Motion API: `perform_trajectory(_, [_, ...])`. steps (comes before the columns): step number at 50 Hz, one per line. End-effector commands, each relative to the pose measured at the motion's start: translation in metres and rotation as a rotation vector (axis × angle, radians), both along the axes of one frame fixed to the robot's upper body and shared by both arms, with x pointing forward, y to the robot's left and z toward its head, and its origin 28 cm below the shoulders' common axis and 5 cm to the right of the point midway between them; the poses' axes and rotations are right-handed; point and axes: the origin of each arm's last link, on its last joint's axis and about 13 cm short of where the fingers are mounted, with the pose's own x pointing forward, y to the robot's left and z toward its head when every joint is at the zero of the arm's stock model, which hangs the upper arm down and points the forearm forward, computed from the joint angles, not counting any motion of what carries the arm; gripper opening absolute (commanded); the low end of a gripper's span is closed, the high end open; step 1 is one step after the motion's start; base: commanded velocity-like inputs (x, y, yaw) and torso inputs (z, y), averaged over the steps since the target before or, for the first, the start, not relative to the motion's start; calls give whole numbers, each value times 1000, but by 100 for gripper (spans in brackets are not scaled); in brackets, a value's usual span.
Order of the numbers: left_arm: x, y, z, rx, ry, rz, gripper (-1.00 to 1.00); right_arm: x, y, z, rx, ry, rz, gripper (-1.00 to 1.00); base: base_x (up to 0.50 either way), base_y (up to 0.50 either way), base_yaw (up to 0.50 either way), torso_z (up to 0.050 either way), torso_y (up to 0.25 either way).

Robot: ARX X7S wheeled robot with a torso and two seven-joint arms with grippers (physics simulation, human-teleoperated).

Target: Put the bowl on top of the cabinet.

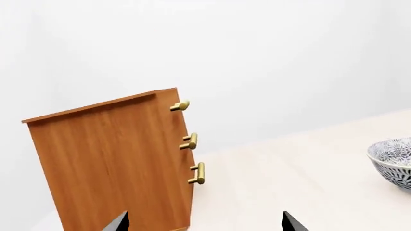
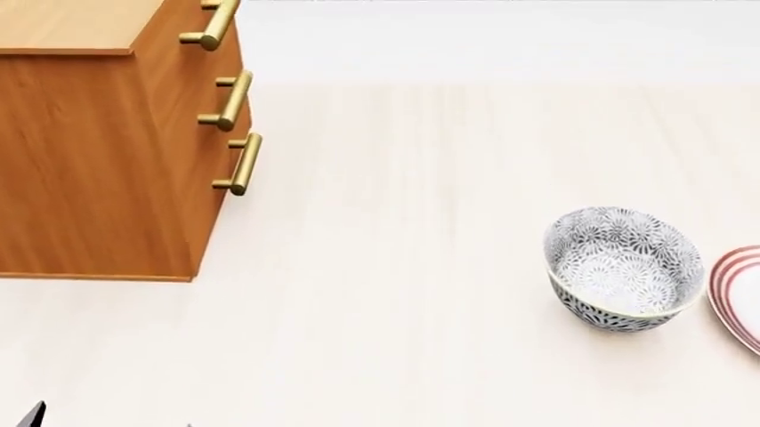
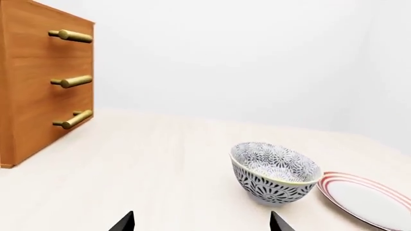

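Nothing done yet — the bowl [image 2: 624, 269] sits upright on the worktop [image 2: 392, 267] at right, beside a plate [image 2: 739, 298], well apart from the cabinet [image 2: 95, 151] far left; both my hands [image 3: 200, 222] spread wide, empty — grasp, lift, place remain.

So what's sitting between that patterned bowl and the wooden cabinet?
Nothing: in the head view only bare pale tabletop lies between the bowl and the cabinet.
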Motion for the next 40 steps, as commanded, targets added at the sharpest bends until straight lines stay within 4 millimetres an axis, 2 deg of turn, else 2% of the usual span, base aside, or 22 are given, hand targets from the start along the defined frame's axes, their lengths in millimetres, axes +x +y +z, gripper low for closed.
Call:
perform_trajectory(1, [-5, 0, 3, 4, -22, 14, 100, -3, 0, 1, -5, -10, 6, 100, 426, 0, 0, 0, 0])
perform_trajectory(34, [-6, 0, 3, 1, -22, 25, 100, -3, 0, 1, -1, -8, 11, 100, 426, 0, 0, 0, 0])
perform_trajectory(40, [-5, 0, 3, -3, -21, 24, 100, -1, 1, 0, -5, 6, -2, 100, 82, 0, 0, 0, 0])
